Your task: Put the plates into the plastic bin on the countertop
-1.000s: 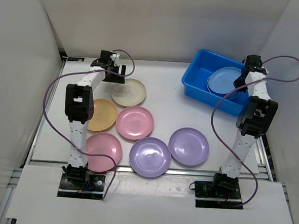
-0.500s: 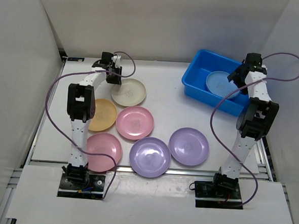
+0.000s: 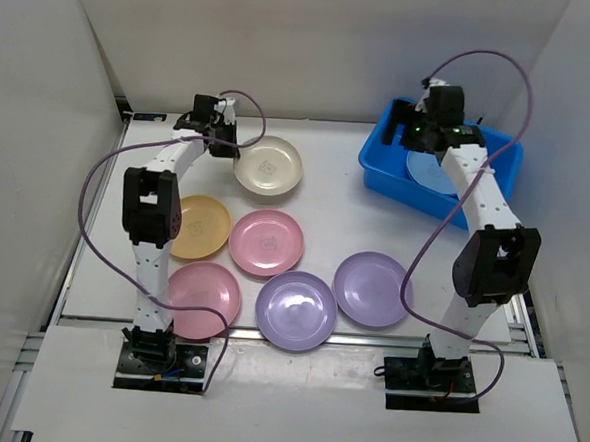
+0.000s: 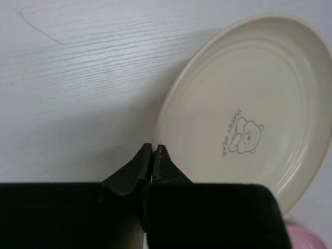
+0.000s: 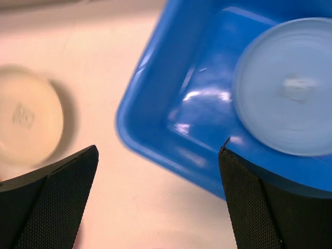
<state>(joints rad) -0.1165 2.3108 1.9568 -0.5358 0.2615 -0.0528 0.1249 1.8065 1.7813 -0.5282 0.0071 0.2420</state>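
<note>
My left gripper (image 3: pixel 223 143) is shut on the left rim of the cream plate (image 3: pixel 268 166). In the left wrist view its fingertips (image 4: pixel 152 148) pinch the edge of that cream plate (image 4: pixel 244 104), which has a bear print. My right gripper (image 3: pixel 413 130) hangs open and empty over the left part of the blue plastic bin (image 3: pixel 383 168). A light blue plate (image 3: pixel 430 174) lies inside the bin. The right wrist view shows the open gripper (image 5: pixel 158 150), the bin wall (image 5: pixel 171 83) and the light blue plate (image 5: pixel 290 88).
On the countertop (image 3: pixel 336 213) lie a yellow-orange plate (image 3: pixel 200 226), two pink plates (image 3: pixel 267 241) (image 3: pixel 202 300) and two purple plates (image 3: pixel 296 309) (image 3: pixel 373 289). White walls close in the sides and back. A metal rail (image 3: pixel 368 341) runs along the front edge.
The left gripper shut on the cream plate's rim, and the plate shifted back and to the right. The right gripper opened, left the light blue plate in the bin and swung left.
</note>
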